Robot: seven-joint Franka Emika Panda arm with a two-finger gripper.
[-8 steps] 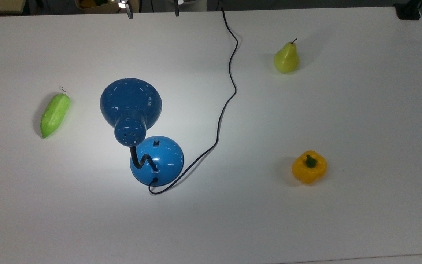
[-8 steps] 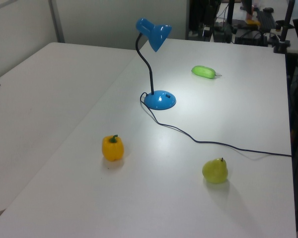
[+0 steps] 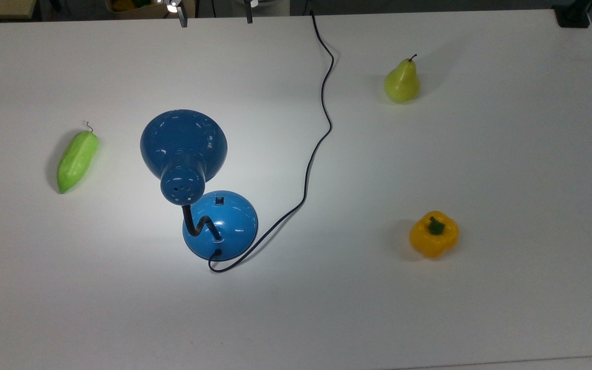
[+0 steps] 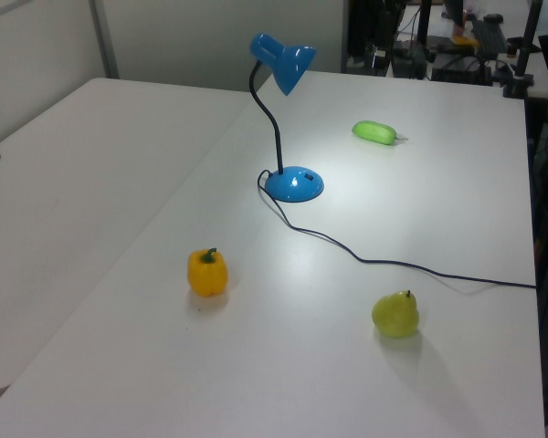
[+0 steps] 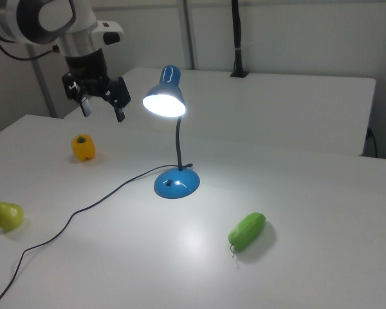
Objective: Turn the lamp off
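We see a blue lamp (image 5: 172, 141) standing lit on a white table (image 3: 506, 169), its shade casting a bright pool around its dome base. In the right view, the gripper (image 5: 101, 106) hangs in the air to the lamp's left, well apart from it, fingers spread wide and holding nothing. A green cucumber (image 3: 76, 160), a pear (image 3: 402, 82) and a yellow pepper (image 3: 433, 234) lie scattered around the lamp.
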